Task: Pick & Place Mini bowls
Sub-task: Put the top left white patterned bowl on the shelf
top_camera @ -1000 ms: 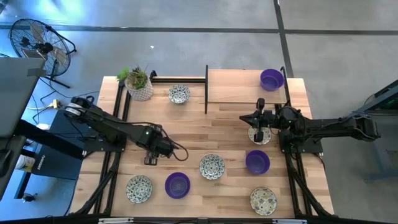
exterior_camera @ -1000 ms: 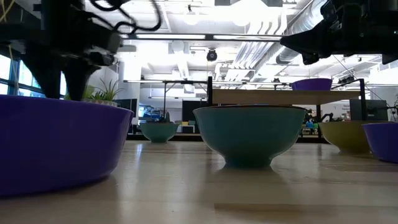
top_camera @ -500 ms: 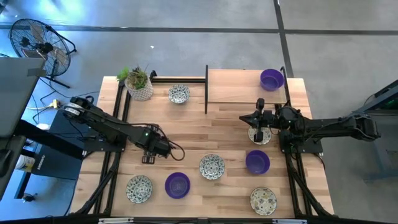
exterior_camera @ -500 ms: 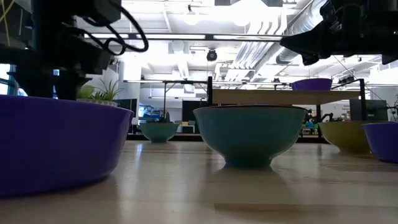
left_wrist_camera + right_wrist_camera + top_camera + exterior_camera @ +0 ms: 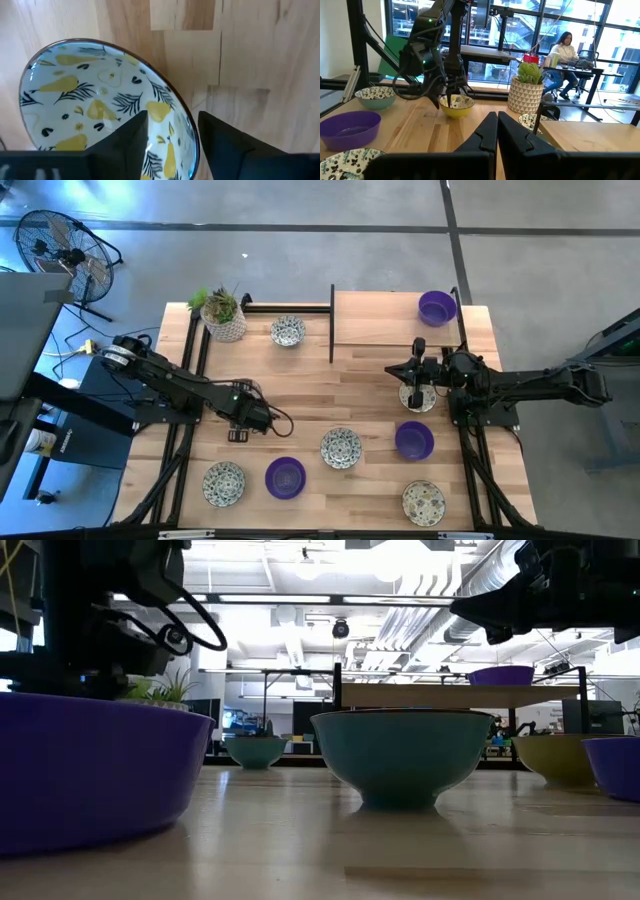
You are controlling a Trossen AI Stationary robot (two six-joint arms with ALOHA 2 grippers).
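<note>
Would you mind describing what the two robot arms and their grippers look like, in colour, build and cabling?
Both arms are black, slim and jointed. The left arm carries looping black cables near its wrist and a small green light; its left gripper has two dark, flat, wedge-shaped fingers. The right arm looks alike, and the right gripper has matching dark fingers with straight inner edges.

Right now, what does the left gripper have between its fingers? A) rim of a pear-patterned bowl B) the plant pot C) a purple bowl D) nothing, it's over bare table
A: in the left wrist view the left gripper has its fingers open on either side of the rim of the pear-patterned bowl, one inside and one outside, not yet closed on it.
</note>
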